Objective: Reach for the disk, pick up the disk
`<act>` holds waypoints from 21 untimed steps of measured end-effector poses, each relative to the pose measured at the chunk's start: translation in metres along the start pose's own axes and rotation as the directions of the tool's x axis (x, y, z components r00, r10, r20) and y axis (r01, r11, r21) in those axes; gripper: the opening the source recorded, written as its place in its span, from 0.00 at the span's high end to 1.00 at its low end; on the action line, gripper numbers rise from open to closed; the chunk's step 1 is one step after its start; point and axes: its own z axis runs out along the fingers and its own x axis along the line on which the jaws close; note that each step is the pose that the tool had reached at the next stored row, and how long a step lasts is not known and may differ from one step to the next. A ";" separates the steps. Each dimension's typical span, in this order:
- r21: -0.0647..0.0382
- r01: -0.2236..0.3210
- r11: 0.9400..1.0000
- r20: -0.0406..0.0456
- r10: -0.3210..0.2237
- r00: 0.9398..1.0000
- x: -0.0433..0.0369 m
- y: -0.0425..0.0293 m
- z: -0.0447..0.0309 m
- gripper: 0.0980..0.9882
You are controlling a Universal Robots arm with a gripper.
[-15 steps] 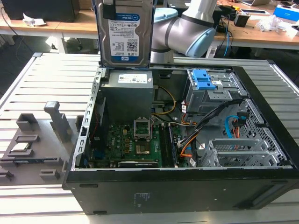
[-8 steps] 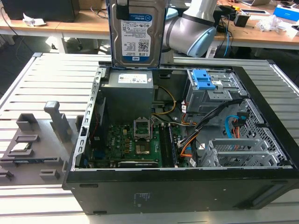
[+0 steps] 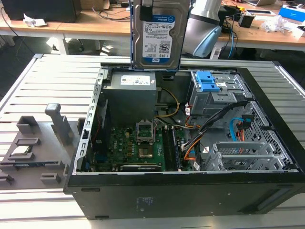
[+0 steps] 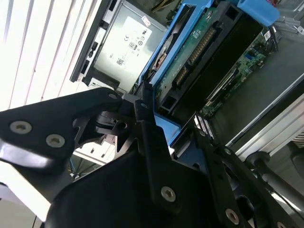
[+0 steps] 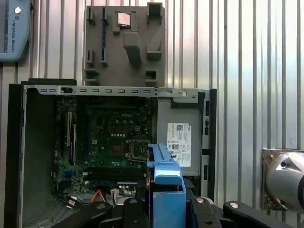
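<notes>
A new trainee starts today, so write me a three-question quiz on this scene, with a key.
1. True or false: the disk hangs upright above the open computer case.
2. What is the gripper shut on? A) the disk B) an orange cable C) nothing
3. Fill in: the plastic frame along the disk's edges is ____ in colour.

Key: 1 true; 2 A; 3 blue.
</notes>
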 end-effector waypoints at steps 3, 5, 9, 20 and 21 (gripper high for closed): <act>0.000 0.000 1.000 0.000 0.000 1.000 -0.0001 -0.0135 -0.0005 0.70; 0.000 0.000 1.000 0.000 0.000 1.000 -0.0002 -0.0191 -0.0008 0.70; 0.000 0.000 1.000 0.000 0.000 1.000 -0.0003 -0.0323 -0.0013 0.70; 0.000 0.000 1.000 0.000 0.000 1.000 -0.0007 -0.0783 -0.0030 0.70; 0.000 0.000 1.000 0.000 0.000 1.000 -0.0007 -0.0828 -0.0032 0.70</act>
